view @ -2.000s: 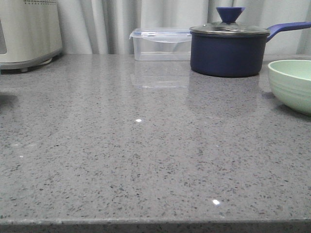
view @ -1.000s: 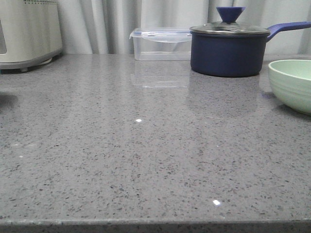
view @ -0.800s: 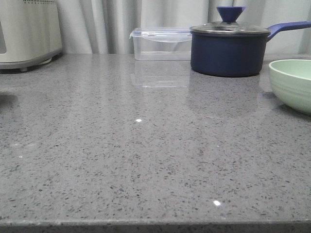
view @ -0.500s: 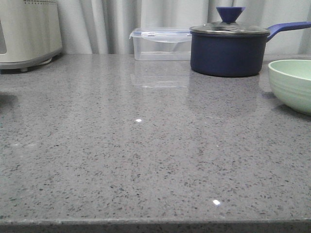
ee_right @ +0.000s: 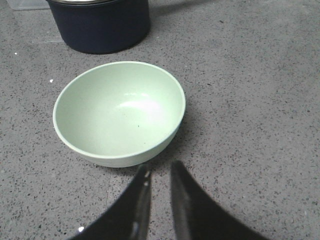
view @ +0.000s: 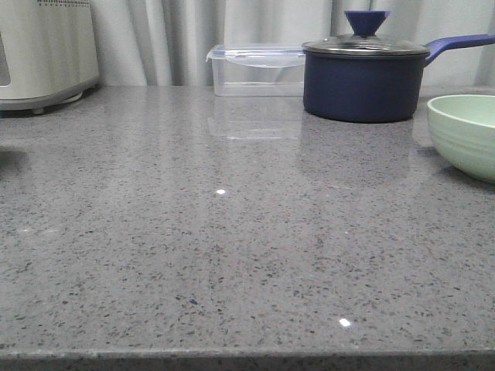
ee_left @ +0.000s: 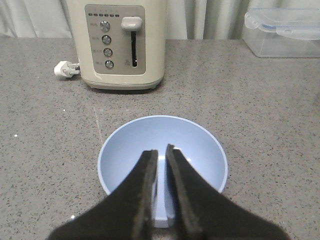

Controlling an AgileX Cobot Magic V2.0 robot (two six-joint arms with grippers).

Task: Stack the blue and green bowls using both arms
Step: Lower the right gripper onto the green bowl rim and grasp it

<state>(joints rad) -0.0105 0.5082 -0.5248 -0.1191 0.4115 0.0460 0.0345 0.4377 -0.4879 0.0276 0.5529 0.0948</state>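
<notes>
The blue bowl (ee_left: 162,145) stands upright on the grey counter in front of a toaster; it is out of the front view. My left gripper (ee_left: 161,150) hovers over the bowl's inside, fingers a narrow gap apart, holding nothing. The green bowl (ee_right: 119,112) stands upright and empty near a navy saucepan; it shows at the right edge of the front view (view: 466,135). My right gripper (ee_right: 159,167) is just short of the bowl's near wall, fingers slightly apart, empty. Neither gripper shows in the front view.
A cream toaster (ee_left: 119,42) with its plug (ee_left: 64,69) stands behind the blue bowl. A navy lidded saucepan (view: 363,77) and a clear lidded container (view: 255,71) stand at the back of the counter (view: 232,232). A curtain hangs behind.
The green bowl, saucepan and container have not moved. Only the dark shadow at the counter's left edge shifts slightly.
</notes>
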